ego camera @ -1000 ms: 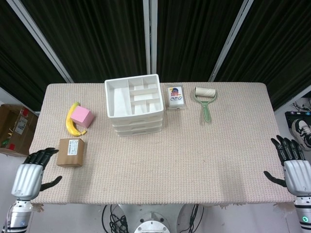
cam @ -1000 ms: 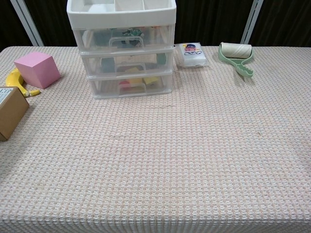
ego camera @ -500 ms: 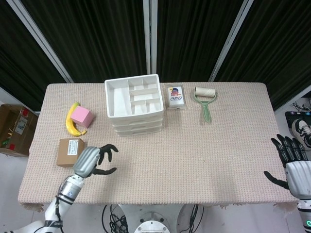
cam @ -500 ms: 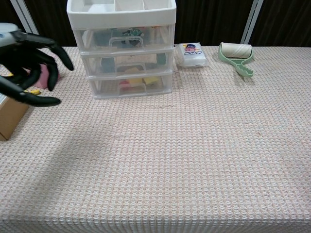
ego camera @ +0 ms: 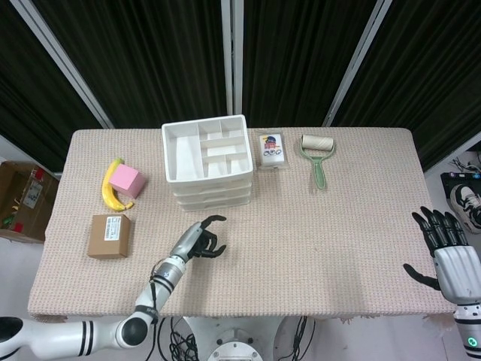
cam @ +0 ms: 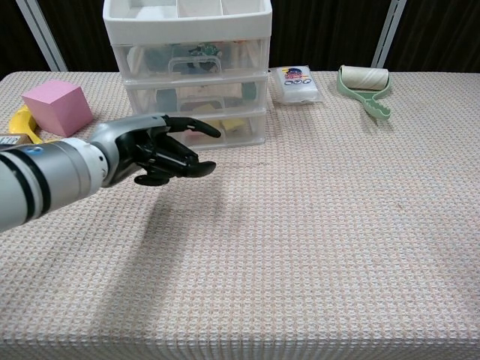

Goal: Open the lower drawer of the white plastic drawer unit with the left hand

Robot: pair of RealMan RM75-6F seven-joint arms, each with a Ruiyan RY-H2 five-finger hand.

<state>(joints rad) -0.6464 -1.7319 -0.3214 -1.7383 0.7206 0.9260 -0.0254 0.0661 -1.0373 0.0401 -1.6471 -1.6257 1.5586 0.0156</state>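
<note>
both views are bright and evenly lit from overhead, with black curtains behind staying dark. the left robot hand (cam: 161, 150) casts a soft, diffuse shadow on the table (cam: 337, 225) just below and in front of it. no glare shows. focus is sharp throughout; the head view bends slightly toward its edges.

My left hand (cam: 161, 150) hovers over the surface (ego camera: 316, 241), just in front of the drawer unit (ego camera: 208, 162). Far to its left sit the box (ego camera: 109, 235), block (ego camera: 125, 180) and banana (ego camera: 111, 194). Behind it to the right lie the packet (ego camera: 272, 150) and roller (ego camera: 318, 156). My right hand (ego camera: 449, 252) is far right, off the surface's edge.
</note>
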